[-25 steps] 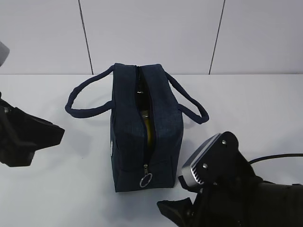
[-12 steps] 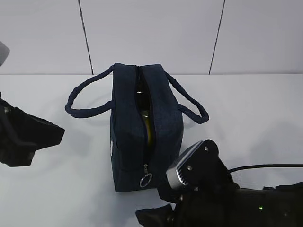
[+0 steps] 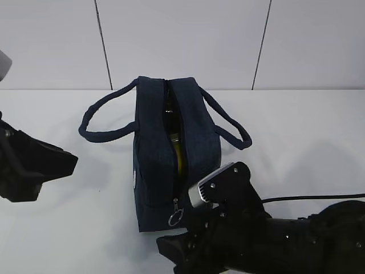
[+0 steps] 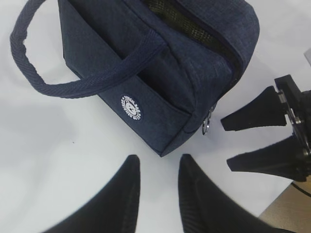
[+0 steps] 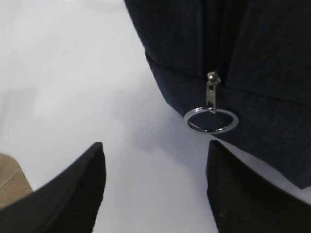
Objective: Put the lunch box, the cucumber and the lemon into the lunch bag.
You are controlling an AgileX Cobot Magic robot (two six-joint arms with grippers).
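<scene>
Lunch bag [image 3: 171, 165] standing upright at the middle of the white table [image 3: 308, 125], its two loop handles splayed to left and right, its top zip parted along most of its length. Something yellowish-green shows through the slit; which items lie inside cannot be told. The fabric body is judged soft and light, likely to sag or slide if pushed, so the firm hold is the metal ring pull [image 5: 212, 120] hanging low on the near end face. Right gripper [image 5: 153, 189], low at the near side of the bag, stands wide open just short of the ring, touching nothing. Left gripper [image 4: 156, 187], to the left of the bag and apart from it, is parted narrowly and empty.
</scene>
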